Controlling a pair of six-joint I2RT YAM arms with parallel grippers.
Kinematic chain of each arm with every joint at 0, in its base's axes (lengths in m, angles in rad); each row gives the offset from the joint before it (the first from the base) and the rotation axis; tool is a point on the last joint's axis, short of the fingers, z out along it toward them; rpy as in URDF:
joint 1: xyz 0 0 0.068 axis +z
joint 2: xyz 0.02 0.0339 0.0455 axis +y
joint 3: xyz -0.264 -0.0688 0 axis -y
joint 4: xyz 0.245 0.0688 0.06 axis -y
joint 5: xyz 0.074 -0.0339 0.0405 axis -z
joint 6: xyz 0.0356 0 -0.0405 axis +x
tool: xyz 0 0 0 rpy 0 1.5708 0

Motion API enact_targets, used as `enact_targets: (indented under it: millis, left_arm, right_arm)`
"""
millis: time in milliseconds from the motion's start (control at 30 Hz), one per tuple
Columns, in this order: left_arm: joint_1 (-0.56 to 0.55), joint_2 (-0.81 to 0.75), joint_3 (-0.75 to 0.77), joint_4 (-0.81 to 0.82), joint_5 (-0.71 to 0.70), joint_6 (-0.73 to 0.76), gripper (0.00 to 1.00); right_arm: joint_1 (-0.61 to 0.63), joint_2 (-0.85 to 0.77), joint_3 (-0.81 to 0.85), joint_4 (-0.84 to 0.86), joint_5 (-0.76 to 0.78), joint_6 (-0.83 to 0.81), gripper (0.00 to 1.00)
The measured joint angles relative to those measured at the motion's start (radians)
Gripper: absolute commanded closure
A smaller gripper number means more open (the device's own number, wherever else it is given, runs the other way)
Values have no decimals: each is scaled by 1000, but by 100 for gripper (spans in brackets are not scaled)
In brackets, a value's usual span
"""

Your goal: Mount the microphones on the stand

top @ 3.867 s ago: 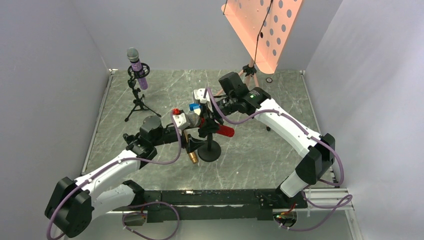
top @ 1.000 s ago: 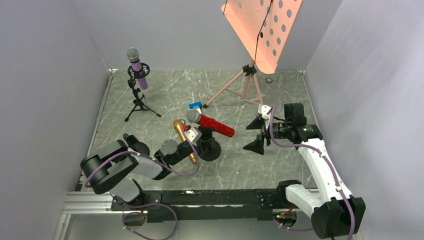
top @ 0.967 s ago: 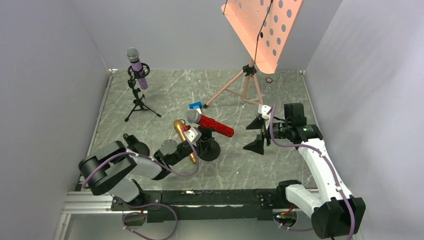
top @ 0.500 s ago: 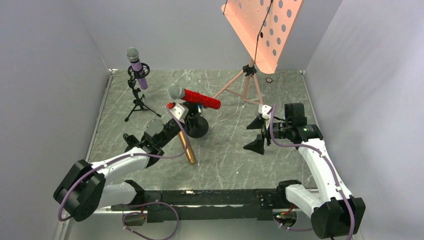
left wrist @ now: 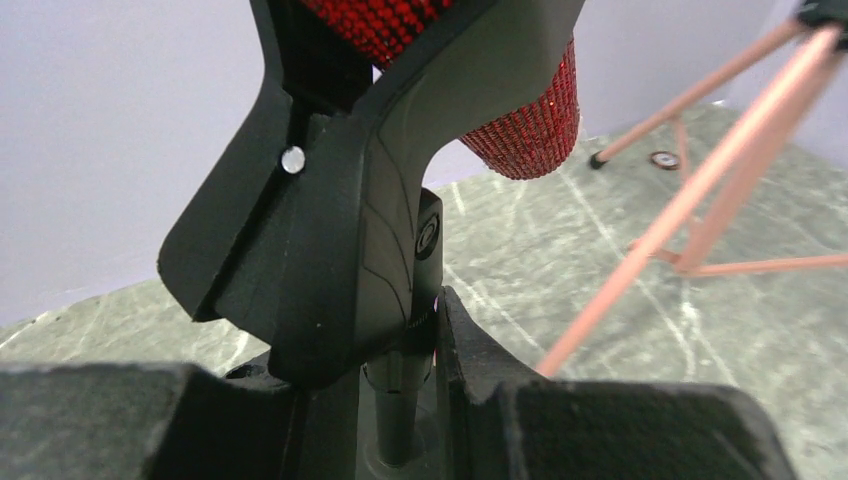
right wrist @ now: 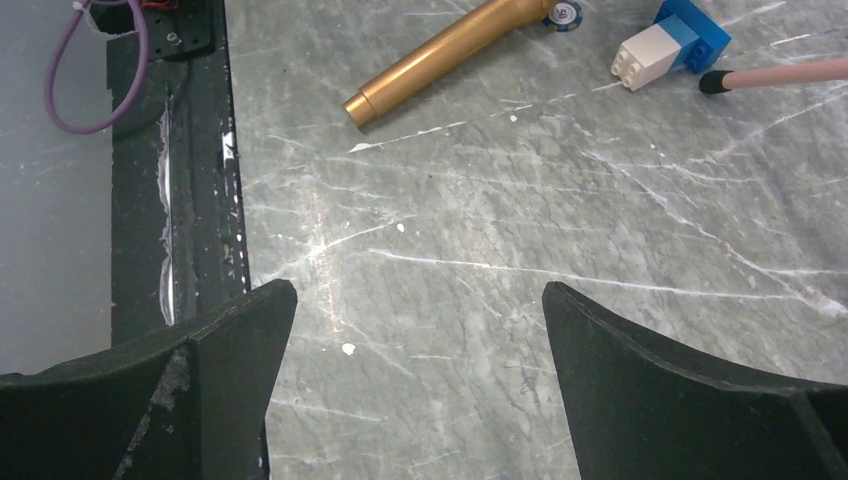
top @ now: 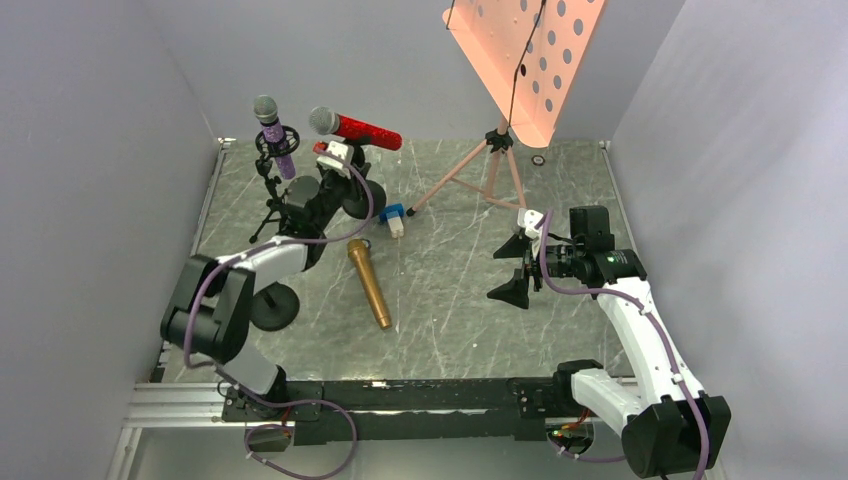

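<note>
My left gripper (top: 345, 178) is shut on the post (left wrist: 400, 400) of a black round-based stand (top: 368, 197), held toward the back of the table, left of the middle. The stand's clip (left wrist: 340, 250) carries the red microphone (top: 355, 128), lying level; its red butt end (left wrist: 520, 120) shows in the left wrist view. The purple microphone (top: 276, 140) sits upright in a small tripod stand (top: 278, 208) just to the left. The gold microphone (top: 368, 282) lies flat mid-table, its handle (right wrist: 450, 50) also showing in the right wrist view. My right gripper (top: 515, 265) hangs open over bare table, holding nothing.
A blue-and-white block (top: 393, 216) lies right of the held stand, near the gold microphone's head. A pink tripod (top: 488, 165) with an orange perforated sheet holder (top: 525, 55) stands at the back. One pink leg (left wrist: 700, 190) passes close to the right of my left gripper.
My left arm has carried the stand with the red microphone from mid-table toward the back, beside the purple microphone. The gold microphone now lies uncovered. The right arm has moved back to the right and its gripper has opened.
</note>
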Motion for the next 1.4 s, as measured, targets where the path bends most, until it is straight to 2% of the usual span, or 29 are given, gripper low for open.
enact_targets:
  millis: [300,567,667,867,967,1100,1400]
  left_arm:
    - [71,225,138,11,1,1,100]
    - [113,320,149,24,3,-10,97]
    - [127,342,151,39,10,-21,83]
    - [133,342,149,53,16,-29,38]
    - [133,337,137,91,18,-36,23]
    - [133,306,90,104,10,-50,11]
    - [132,136,-10,47,0,-86,3]
  right_arm:
    - [0,14,0,-16,0,-29,0]
    - [0,40,2,-49,-1,-53,0]
    - [0,48,6,-56,-1,-58,0]
    - [0,49,6,-58,0,-60,0]
    - [0,49,6,-58,0,-60,0]
    - [0,49,6,-57,0,-60,0]
    - [0,35,6,-56,0,-59,0]
